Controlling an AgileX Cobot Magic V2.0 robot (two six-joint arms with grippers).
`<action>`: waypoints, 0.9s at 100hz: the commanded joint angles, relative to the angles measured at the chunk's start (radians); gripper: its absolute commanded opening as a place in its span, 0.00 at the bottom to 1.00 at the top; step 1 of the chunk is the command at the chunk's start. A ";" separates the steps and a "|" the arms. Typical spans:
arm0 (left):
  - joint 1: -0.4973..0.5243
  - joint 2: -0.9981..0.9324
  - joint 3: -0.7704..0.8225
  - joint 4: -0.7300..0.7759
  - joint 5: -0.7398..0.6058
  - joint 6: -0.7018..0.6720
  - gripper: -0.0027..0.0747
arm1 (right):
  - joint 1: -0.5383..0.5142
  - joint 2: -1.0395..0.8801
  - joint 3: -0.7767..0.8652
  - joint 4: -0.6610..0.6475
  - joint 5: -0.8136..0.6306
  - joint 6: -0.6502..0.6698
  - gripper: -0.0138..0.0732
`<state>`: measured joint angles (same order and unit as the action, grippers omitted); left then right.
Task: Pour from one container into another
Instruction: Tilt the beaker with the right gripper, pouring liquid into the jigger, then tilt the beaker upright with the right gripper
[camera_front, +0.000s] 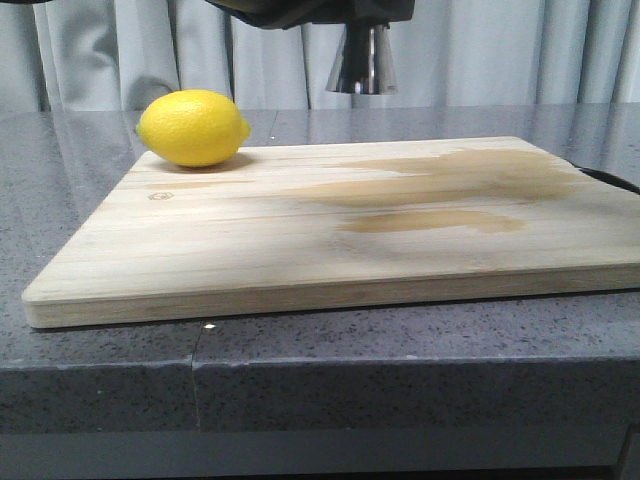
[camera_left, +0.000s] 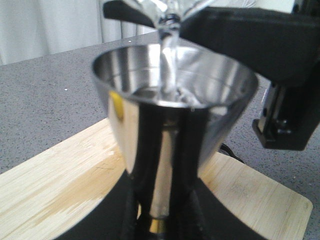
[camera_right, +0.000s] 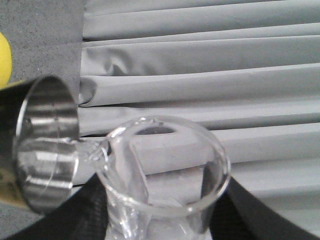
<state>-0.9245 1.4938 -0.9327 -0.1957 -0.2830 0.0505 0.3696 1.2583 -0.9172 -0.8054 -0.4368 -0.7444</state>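
I see my right gripper (camera_right: 165, 235) clamping the tilted beaker (camera_right: 165, 185). Its lip streams liquid into the jigger (camera_left: 172, 115), clamped in my left gripper (camera_left: 160, 220).

Light is bright, even, soft; comes from above/front. Lemon (camera_front: 193, 127) throws only a short dark shadow on the board (camera_front: 300, 250). Front view sharp on the board's near edge, curtain (camera_front: 500, 50) behind softer. Left wrist view: jigger (camera_left: 175, 105) blurred, too close to lens, w/ streaky reflections and glare on its steel. Right wrist view: beaker (camera_right: 165, 170) rim fairly sharp, jigger mouth soft, curtain washed pale.
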 joint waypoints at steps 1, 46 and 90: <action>-0.007 -0.034 -0.032 0.004 -0.104 -0.004 0.01 | -0.001 -0.034 -0.034 0.018 -0.070 -0.023 0.38; -0.007 -0.034 -0.032 0.004 -0.104 -0.004 0.01 | -0.001 -0.034 -0.034 0.034 -0.079 -0.047 0.38; -0.007 -0.034 -0.032 0.004 -0.104 -0.004 0.01 | -0.001 -0.034 -0.034 0.421 0.061 0.178 0.38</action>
<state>-0.9245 1.4938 -0.9327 -0.1957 -0.2848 0.0505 0.3696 1.2583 -0.9172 -0.4788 -0.3480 -0.6638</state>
